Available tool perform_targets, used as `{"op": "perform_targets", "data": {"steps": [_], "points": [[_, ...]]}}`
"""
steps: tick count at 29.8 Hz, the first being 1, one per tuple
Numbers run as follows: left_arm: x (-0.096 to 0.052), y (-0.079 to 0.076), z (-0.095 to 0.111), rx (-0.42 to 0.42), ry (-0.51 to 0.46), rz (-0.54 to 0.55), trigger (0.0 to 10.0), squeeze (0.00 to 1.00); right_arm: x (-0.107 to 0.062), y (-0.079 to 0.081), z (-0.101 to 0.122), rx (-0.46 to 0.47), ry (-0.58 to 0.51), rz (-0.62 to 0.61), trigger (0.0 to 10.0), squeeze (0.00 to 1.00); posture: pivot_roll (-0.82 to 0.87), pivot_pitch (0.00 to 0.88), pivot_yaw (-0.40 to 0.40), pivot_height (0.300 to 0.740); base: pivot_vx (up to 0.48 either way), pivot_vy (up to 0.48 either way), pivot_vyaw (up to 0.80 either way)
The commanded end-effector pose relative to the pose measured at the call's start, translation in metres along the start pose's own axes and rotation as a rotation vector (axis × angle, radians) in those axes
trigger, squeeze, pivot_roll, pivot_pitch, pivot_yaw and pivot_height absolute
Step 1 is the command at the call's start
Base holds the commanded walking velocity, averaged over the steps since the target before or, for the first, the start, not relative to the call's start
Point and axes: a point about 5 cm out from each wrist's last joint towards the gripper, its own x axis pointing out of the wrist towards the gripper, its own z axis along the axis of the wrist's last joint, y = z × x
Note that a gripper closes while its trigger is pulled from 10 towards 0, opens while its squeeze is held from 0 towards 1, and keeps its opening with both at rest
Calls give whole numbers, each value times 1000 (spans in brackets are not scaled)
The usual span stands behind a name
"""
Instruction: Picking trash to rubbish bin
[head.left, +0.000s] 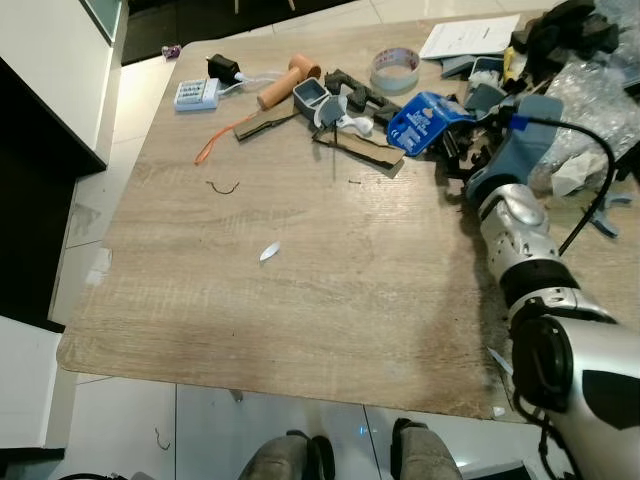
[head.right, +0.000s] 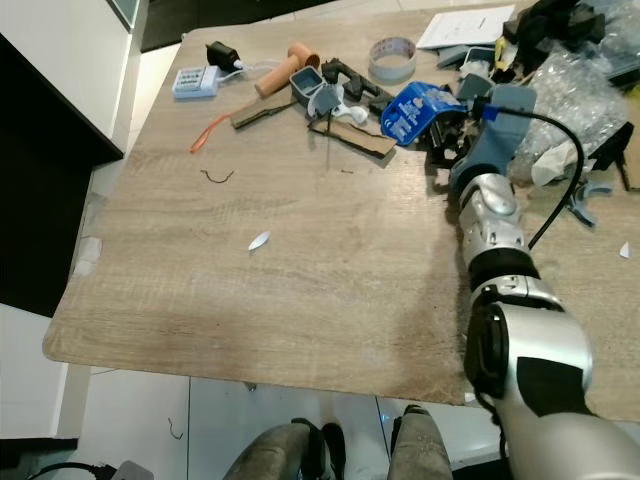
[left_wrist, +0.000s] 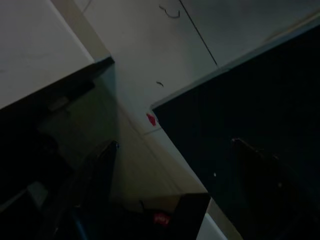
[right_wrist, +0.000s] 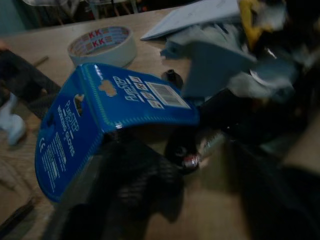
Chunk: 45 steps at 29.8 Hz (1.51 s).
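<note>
My right arm reaches across the wooden table (head.left: 300, 300), and my right gripper (head.left: 456, 152) is at the blue card package (head.left: 425, 120) on the far right side. In the right wrist view its fingers (right_wrist: 85, 200) stand wide apart and open. The blue card package (right_wrist: 105, 125) and a black mesh item (right_wrist: 145, 175) lie between and just ahead of them. A small white scrap (head.left: 270, 251) lies alone mid-table. My left gripper (left_wrist: 180, 170) hangs open beside the table, over floor tiles.
Clutter lines the far edge: a tape roll (head.left: 395, 68), cardboard pieces (head.left: 360, 148), a wooden cylinder (head.left: 285, 82), a power strip (head.left: 196, 94), an orange cord (head.left: 215, 140), papers (head.left: 470, 37) and a clear plastic bag (head.left: 590, 100). A thin black wire (head.left: 222, 186) lies on the table's left part.
</note>
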Motion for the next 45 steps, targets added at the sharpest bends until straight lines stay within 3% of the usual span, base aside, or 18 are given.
{"op": "perform_targets", "data": {"steps": [1, 2, 6, 9, 21, 27, 34, 35, 36, 37, 38, 39, 40, 45], "points": [[-6, 5, -20, 24, 58, 1, 10000, 0, -2, 2, -14, -35, 80, 0, 3020, 0, 91, 282, 202, 740, 0, 0, 0], [-6, 4, -20, 24, 57, 1, 10000, 0, -1, 2, -12, -58, 85, 12, 0, 0, 90, 282, 201, 740, 0, 0, 0], [-4, 4, -16, 23, 48, 1, 10000, 0, 2, 3, -3, -211, 101, 82, 0, 0, 74, 278, 196, 740, 0, 0, 0], [-3, 3, -12, 21, 42, 0, 10000, 0, 3, 5, 0, -251, 110, 117, 0, 0, 66, 274, 192, 740, 0, 0, 0], [1, -1, 1, 2, 24, -5, 10000, 0, 1, 10, -11, -205, 211, 182, 0, 0, 45, 244, 169, 740, 0, 0, 0], [3, -2, 5, -15, 27, -1, 10000, 0, -4, 16, -26, -169, 317, 279, 0, 0, 37, 214, 156, 740, 0, 0, 0], [5, -2, 9, -24, 31, -1, 10000, 0, -6, 12, -27, -137, 320, 293, 0, 0, 18, 187, 152, 740, 0, 0, 0], [5, -3, 10, -25, 32, -3, 10000, 0, -5, 10, -22, -108, 282, 300, 4000, 0, 11, 180, 152, 740, 0, 0, 0], [6, -3, 12, -25, 31, -4, 10000, 0, -5, 10, -18, -96, 251, 299, 5608, 0, 8, 178, 152, 740, 0, 0, 0], [6, -3, 12, -25, 31, -4, 10000, 0, -5, 10, -18, -96, 251, 299, 5608, 0, 8, 178, 152, 740, 0, 0, 0], [6, -2, 13, -24, 28, -4, 10000, 0, -3, 8, -11, -63, 208, 288, 10000, 306, 5, 175, 152, 740, 0, 0, 0], [6, -2, 13, -24, 28, -4, 10000, 0, -3, 8, -11, -63, 208, 288, 10000, 306, 5, 175, 152, 740, 0, 0, 0], [7, -2, 15, -24, 26, -4, 10000, 0, -2, 6, -6, -53, 172, 289, 10000, 1000, 3, 173, 152, 740, 0, 0, 0], [9, -1, 21, -24, 16, -2, 10000, 0, 0, 4, 12, -16, 61, 287, 10000, 1000, 2, 165, 149, 740, 0, 0, 0]]}}
